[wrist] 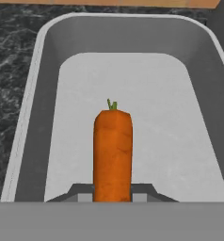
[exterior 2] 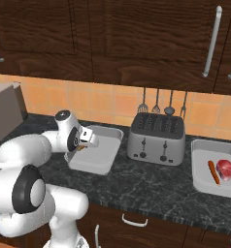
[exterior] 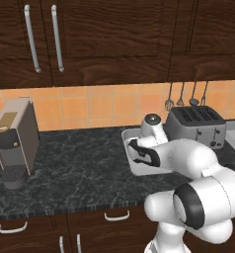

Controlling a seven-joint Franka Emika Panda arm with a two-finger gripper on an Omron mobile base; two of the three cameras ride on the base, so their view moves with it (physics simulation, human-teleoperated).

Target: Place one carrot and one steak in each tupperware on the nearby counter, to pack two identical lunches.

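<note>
**Operator:** Left base view: where is the pincer?

**Manual:** You see the gripper [exterior: 134, 150] over the near-left part of the left tupperware [exterior: 131, 134], which stands on the counter [exterior: 80, 163] just left of the toaster [exterior: 197, 124]. The coffee machine [exterior: 15, 142] stands well apart at far left.

**Operator:** Right base view?

**Manual:** Here the gripper [exterior 2: 86, 143] hangs above the same tupperware [exterior 2: 104, 157], with an orange tip of the carrot [exterior 2: 81, 148] showing below it. The second tupperware [exterior 2: 203, 164], right of the toaster [exterior 2: 155, 138], already holds a carrot [exterior 2: 213, 172] beside a steak [exterior 2: 224, 168]. Judge that lunch packed.

**Operator:** Hand view?

**Manual:** The jaws are closed tight on the carrot [wrist: 112, 153]. Its long axis runs straight out from the fingertips, green stub leading, down the length of the tray [wrist: 36, 113] (the floor below is bare, no steak yet). The tray floor lies directly beyond the carrot, so you need only lower and release; watch the walls either side.
</note>
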